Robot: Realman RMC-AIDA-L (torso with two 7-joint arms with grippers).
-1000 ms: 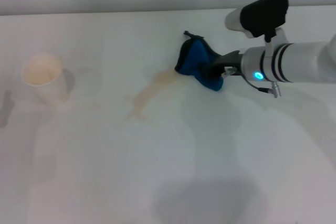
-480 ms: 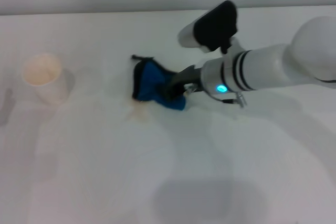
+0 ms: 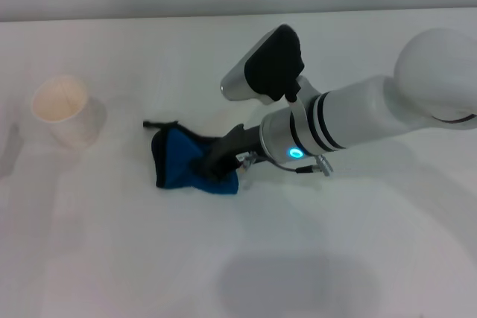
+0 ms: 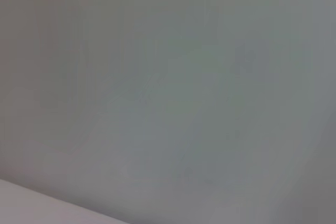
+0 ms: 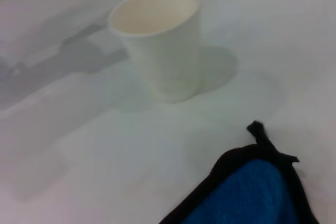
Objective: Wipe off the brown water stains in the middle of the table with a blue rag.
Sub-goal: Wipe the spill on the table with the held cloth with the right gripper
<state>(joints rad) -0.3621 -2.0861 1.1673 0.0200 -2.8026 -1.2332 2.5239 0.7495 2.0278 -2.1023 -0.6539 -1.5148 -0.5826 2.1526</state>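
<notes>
i have the right gripper [image 3: 218, 165] clamped on the blue rag [image 3: 179, 161], pressed to the table [image 3: 112, 243]; white paper cup [image 3: 63, 109] well apart on left; left gripper unseen

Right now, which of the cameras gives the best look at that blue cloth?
The head view: it shows the whole blue rag bunched on the table, held by the right gripper, with the paper cup nearby. The right wrist view catches only one black-edged corner with its loop. The left wrist view shows none of it.
</notes>
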